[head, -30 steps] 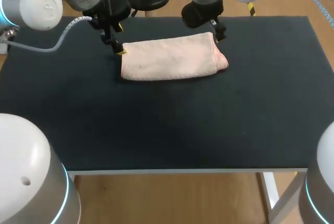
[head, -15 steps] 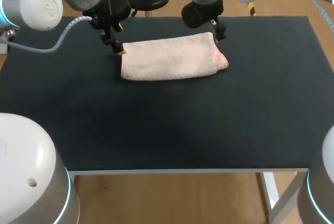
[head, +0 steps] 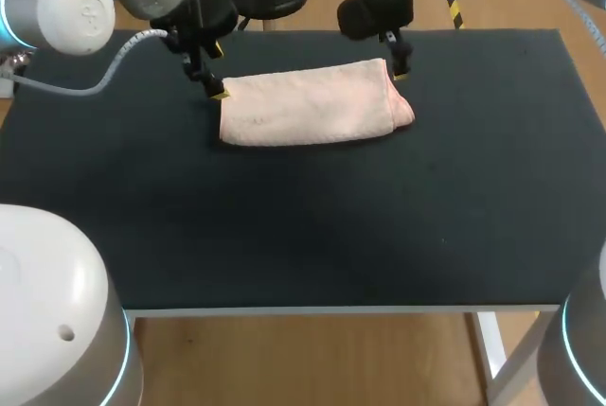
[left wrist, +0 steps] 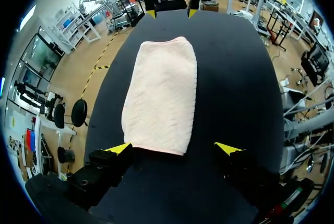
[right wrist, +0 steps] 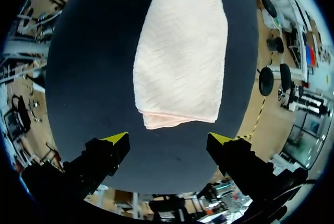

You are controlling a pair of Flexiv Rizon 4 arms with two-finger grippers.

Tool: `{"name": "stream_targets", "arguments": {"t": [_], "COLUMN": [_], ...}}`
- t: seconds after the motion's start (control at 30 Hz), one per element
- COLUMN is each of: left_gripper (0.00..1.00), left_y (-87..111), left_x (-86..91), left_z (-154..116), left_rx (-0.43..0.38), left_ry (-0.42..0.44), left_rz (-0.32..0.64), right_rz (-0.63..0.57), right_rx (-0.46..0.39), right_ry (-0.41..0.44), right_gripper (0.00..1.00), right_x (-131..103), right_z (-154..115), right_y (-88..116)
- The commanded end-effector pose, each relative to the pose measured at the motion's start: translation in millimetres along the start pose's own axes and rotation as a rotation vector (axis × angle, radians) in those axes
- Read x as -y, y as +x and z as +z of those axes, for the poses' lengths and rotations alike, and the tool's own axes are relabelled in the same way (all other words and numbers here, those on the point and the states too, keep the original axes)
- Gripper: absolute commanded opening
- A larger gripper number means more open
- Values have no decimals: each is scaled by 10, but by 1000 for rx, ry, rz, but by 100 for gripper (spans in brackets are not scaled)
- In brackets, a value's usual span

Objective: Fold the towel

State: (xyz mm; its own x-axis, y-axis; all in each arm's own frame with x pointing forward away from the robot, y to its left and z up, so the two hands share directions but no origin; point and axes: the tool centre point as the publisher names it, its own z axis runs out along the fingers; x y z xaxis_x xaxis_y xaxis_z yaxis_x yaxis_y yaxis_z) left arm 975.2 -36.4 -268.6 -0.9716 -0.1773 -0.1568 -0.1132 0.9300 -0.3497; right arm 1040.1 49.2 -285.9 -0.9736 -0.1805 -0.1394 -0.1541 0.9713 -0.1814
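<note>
From above, the pale pink towel (head: 312, 103) lies folded into a long strip on the dark worktop (head: 303, 226), near its far edge and about midway along it, with its length running parallel to that edge. The head view places the left gripper (head: 216, 90) at the towel's far left corner and the right gripper (head: 398, 69) at its far right corner. It shows two yellow tips set apart on the left gripper, but only a speck of yellow on the right one, and tells nothing of how that one's fingers stand. The wrist views supply that. In the left wrist view the left gripper (left wrist: 175, 148) is spread wide over the towel's (left wrist: 162, 96) short left end. One yellow tip sits just beside a corner of the cloth and the other is over bare worktop (left wrist: 235, 93) past the opposite corner, with nothing held; whether the nearer tip touches the cloth cannot be told. This view also takes in the right gripper (left wrist: 171, 12) beyond the towel's other end, its two tips apart. In the right wrist view the right gripper (right wrist: 167, 139) is likewise wide open and empty, with both tips clear of the towel (right wrist: 180, 57). Its rounded, layered right end lies just ahead of the gap between the fingers. A small tab juts from the towel's far corner here, a detail the other views do not show.
</note>
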Motion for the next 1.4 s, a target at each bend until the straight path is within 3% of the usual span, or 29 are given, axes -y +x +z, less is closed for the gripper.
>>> {"name": "stream_targets", "arguments": {"t": [0.03,0.33,0.83,1.1,1.4], "left_gripper": [100,100,100,100,100], "left_y": [-2,-2,-2,-2,-2], "left_x": [-9,-9,-9,-9,-9], "left_z": [4,4,4,4,4], "left_rx": [-2,-2,-2,-2,-2], "left_ry": [4,4,4,4,4], "left_rz": [2,2,2,2,2], "right_rz": [208,371,677,901,1054], "right_rx": [-142,-255,-339,-427,-402], "right_ry": [-169,-292,-544,-731,-743], "right_gripper": [100,100,100,100,100], "right_x": [82,108,186,192,357], "right_z": [-8,-76,-66,-25,155], "right_y": [-88,-126,-302,-364,-142]}}
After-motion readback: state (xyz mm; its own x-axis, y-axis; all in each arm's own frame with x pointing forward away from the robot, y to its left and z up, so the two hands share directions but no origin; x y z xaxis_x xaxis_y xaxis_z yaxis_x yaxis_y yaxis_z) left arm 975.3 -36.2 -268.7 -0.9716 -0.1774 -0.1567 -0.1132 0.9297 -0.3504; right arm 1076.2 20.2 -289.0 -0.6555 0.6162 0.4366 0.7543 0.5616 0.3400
